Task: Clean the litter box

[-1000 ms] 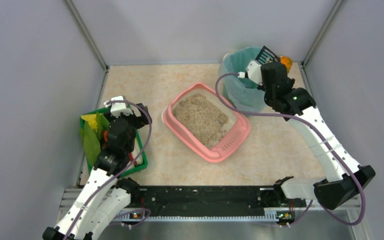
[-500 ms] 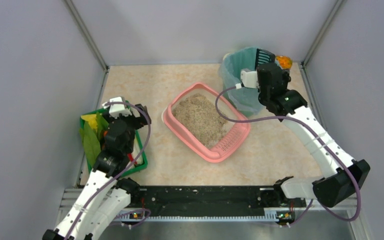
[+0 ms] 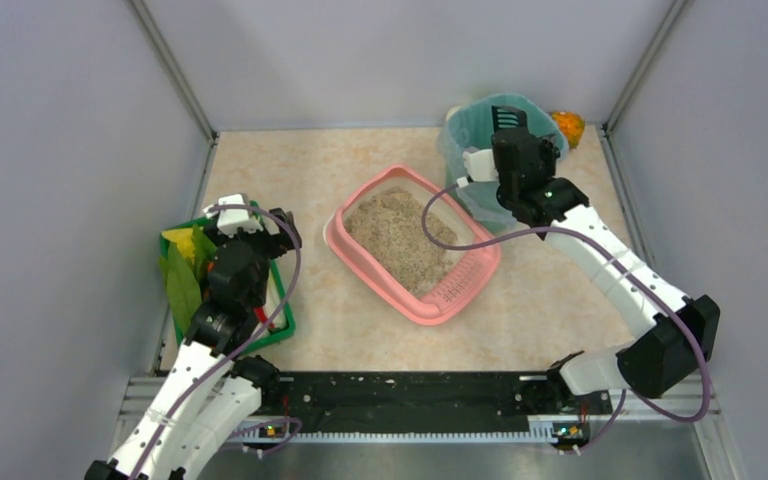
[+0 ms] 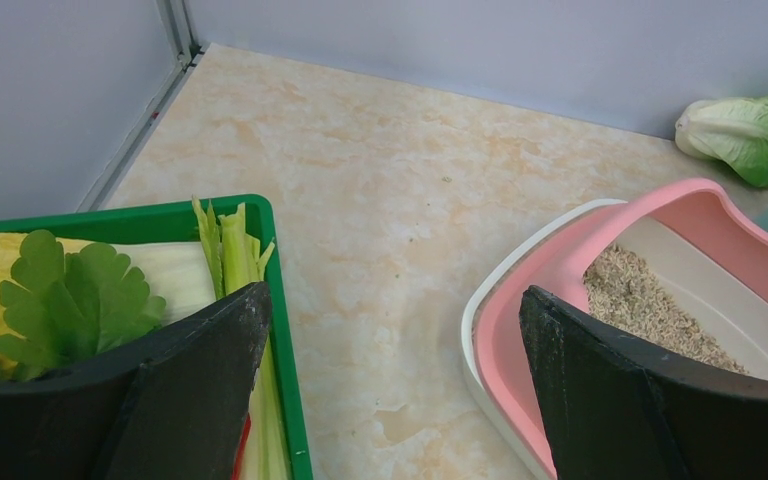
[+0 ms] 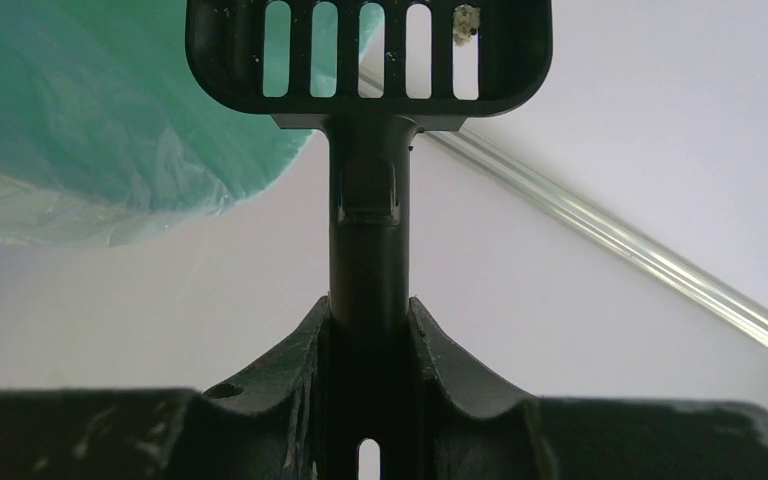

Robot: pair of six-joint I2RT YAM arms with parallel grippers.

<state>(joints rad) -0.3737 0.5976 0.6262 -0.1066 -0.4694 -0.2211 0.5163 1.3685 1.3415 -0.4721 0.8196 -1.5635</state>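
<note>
Table [image 3: 300, 170] w/ litter box [image 3: 457, 283], tray [image 4: 110, 212], bin [image 3: 465, 175]

The top camera hangs above and behind the arms [image 3: 610, 270], looking down on the whole table [image 3: 300, 170]. The left wrist camera sits low, sharing the litter box [image 3: 460, 280] and green tray [image 3: 288, 322] with it. The right wrist camera looks close along the scoop [image 5: 368, 250] toward the bin [image 5: 110, 110].
</note>
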